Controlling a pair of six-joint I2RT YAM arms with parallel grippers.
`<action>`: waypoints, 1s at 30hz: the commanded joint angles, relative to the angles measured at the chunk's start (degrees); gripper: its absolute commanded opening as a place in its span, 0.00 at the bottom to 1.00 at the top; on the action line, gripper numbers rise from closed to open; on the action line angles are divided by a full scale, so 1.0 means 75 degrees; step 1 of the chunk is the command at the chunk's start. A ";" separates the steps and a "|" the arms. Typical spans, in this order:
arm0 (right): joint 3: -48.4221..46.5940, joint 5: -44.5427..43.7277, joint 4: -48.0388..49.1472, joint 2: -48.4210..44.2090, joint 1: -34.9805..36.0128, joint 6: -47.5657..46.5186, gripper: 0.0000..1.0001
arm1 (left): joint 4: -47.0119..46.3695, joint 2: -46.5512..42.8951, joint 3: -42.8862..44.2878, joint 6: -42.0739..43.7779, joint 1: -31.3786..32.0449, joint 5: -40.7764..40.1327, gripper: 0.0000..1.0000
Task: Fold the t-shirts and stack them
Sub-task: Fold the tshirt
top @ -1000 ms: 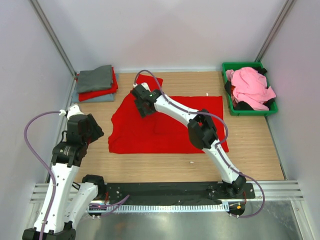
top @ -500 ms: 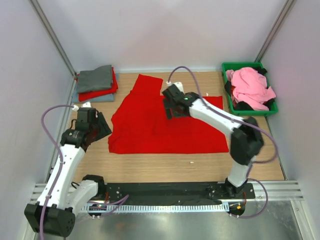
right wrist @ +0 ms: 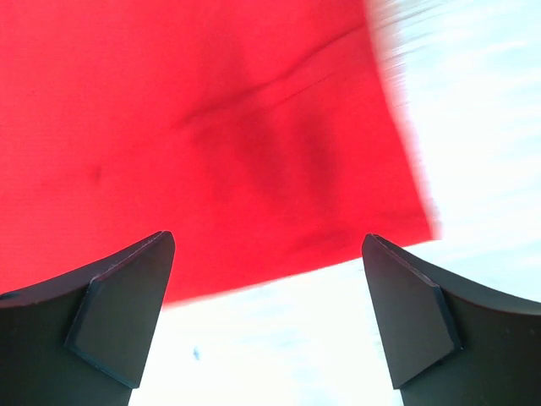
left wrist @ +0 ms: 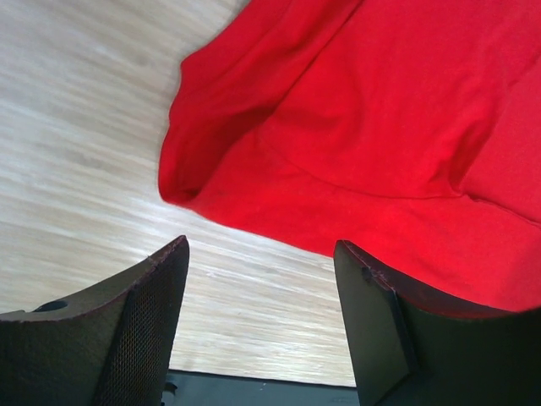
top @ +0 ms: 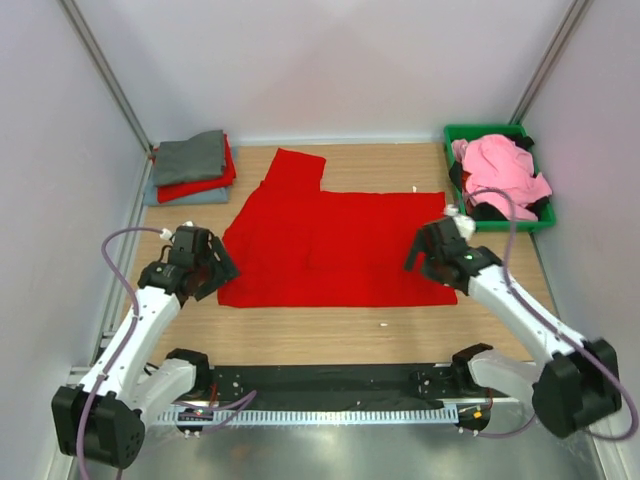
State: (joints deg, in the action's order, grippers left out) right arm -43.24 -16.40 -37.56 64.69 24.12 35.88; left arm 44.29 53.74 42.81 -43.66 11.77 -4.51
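Note:
A large bright red t-shirt lies spread flat in the middle of the table, one sleeve pointing to the back. My left gripper is open and empty just off its near left corner, which shows in the left wrist view. My right gripper is open and empty over its near right corner, seen in the right wrist view. A folded stack of grey, red and light blue-grey shirts sits at the back left. A pink shirt and dark ones fill the green bin.
The green bin stands at the back right corner. White walls close the table on three sides. Bare wooden table runs along the front, and a black rail carries the arm bases.
My right arm has swung from the shirt's back left across to its near right corner. My left gripper has come down toward the near left corner. The shirt lies as it did before.

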 commanded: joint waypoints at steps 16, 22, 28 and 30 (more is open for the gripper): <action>0.2823 0.3113 0.1175 -0.1512 -0.3767 0.2330 0.91 | -0.0948 0.0171 -0.1675 -0.1515 0.0388 -0.0535 0.70; 0.3035 0.2855 0.1457 -0.1347 -0.3755 0.2400 0.81 | -0.1546 0.0475 -0.1945 -0.1515 0.0388 -0.0746 0.68; 0.3012 0.2703 0.1551 -0.1441 -0.3767 0.2470 0.46 | -0.1979 0.0885 -0.2098 -0.1515 0.0388 -0.0933 0.63; 0.3047 0.2761 0.1656 -0.1430 -0.3767 0.2424 0.28 | -0.2097 0.0944 -0.2110 -0.1468 0.0388 -0.1038 0.59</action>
State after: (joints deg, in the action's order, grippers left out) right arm -20.93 4.47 -26.37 53.78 -4.05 53.69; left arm 32.80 60.10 27.49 -54.13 14.52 -9.50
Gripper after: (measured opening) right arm 0.358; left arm 0.608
